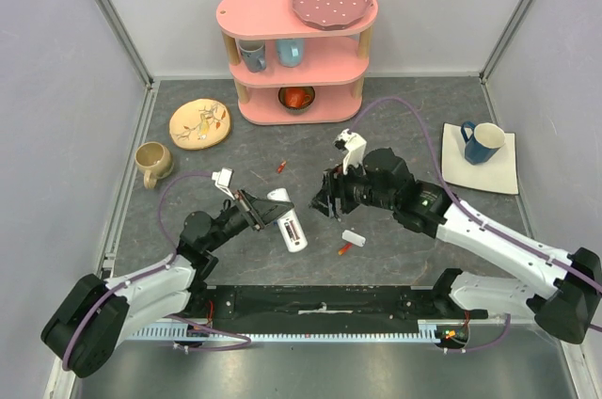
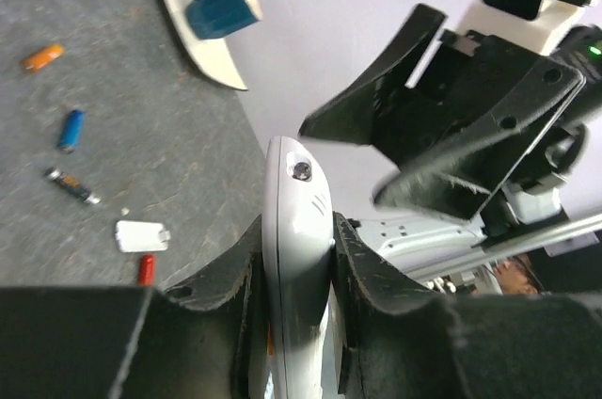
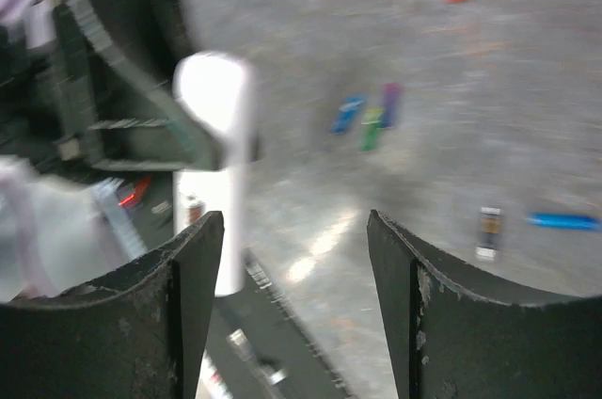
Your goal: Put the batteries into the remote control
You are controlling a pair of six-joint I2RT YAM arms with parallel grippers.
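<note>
Gripping remote control (image 2: 294,201), left end effector (image 1: 256,210)

No word, brand or number can be read anywhere. The dark grey battery (image 2: 71,186), at about nine o'clock in the left wrist view, bears some marking, but it is too small and blurred to make out.

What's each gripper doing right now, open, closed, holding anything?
The left gripper is closed on the remote control.
The right gripper is open, with nothing between its jaws.
</note>
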